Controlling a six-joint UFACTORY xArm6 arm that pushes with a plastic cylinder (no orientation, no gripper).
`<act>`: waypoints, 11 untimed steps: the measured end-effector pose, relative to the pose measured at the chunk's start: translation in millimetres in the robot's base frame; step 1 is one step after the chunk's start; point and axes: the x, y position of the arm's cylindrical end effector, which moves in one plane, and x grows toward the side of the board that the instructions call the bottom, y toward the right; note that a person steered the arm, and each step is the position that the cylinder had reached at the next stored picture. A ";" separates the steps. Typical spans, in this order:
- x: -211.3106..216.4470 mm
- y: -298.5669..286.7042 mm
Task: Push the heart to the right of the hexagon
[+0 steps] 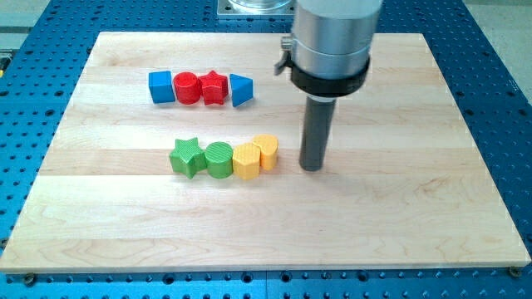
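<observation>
The yellow heart (pixel 266 151) sits on the wooden board, touching the right side of the yellow hexagon (pixel 246 161). Both are at the right end of a row with a green circle (pixel 219 159) and a green star (pixel 187 157). My tip (pixel 312 167) rests on the board just to the view's right of the heart, a small gap apart from it.
A second row lies nearer the view's top: blue cube (pixel 160 86), red circle (pixel 187 87), red star (pixel 214 87), blue triangle (pixel 240 90). The wooden board (pixel 399 208) lies on a blue perforated table (pixel 507 100).
</observation>
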 end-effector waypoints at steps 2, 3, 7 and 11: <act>-33.6 38.8; -56.5 10.2; -56.5 -70.2; -36.0 -59.5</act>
